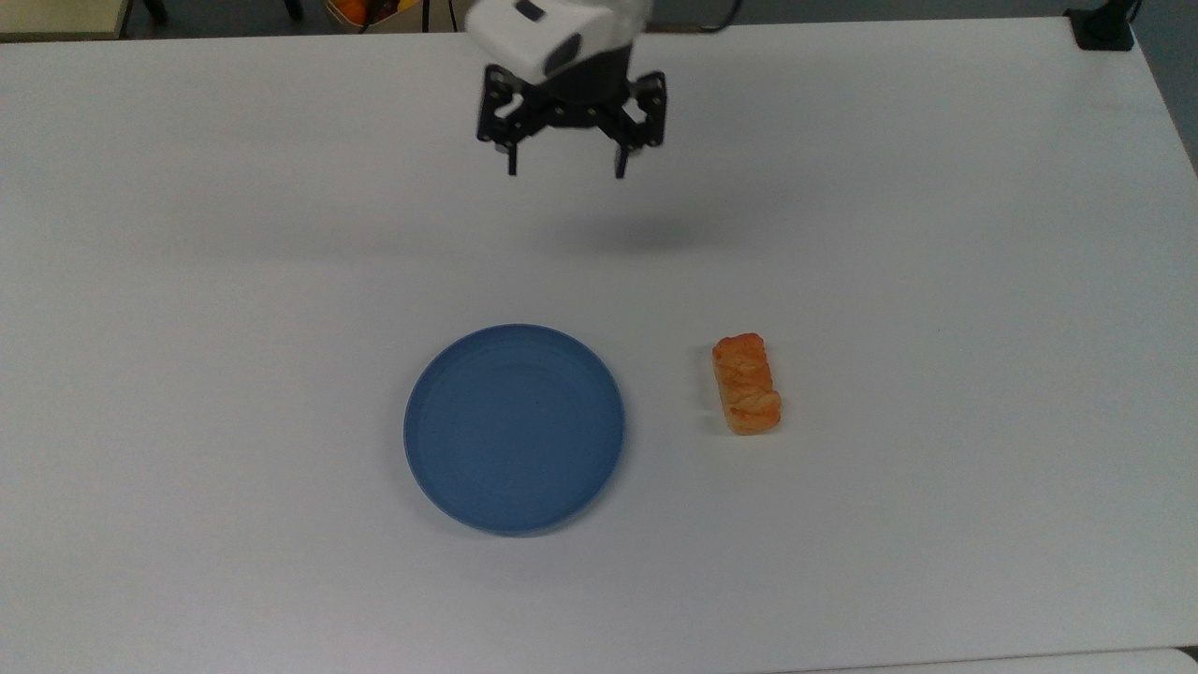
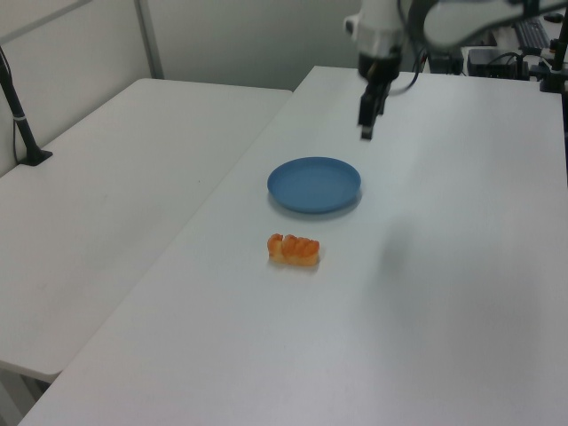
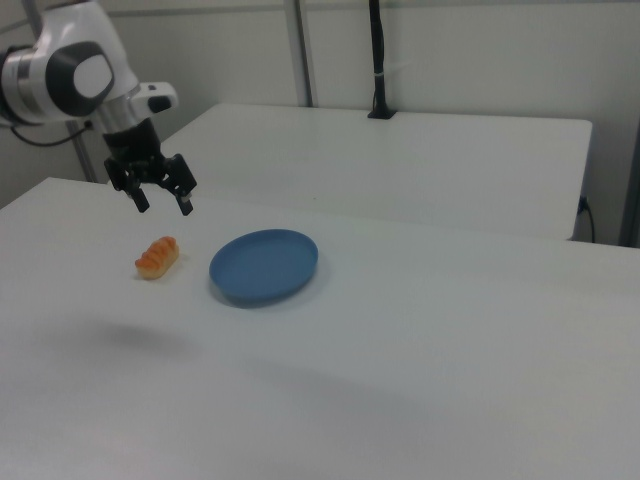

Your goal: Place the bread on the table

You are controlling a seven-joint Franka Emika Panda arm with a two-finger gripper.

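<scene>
Lying flat on the table [image 1: 936, 281], bread [image 1: 747, 385] beside the plate [image 1: 514, 429], long axis pointing up-down in the top view. Hovering well apart above: gripper [image 1: 565, 172], jaws spread, gripping nothing.

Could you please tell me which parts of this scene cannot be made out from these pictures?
- The arm above the gripper: cut off by the top view's upper edge.
- The underside of the bread: hidden against the table in every view.
- The underside of the blue plate: its own raised rim hides the base in the left view.
- The orange things past the table's far edge: cut off by the top view's upper edge, too little to identify.
</scene>
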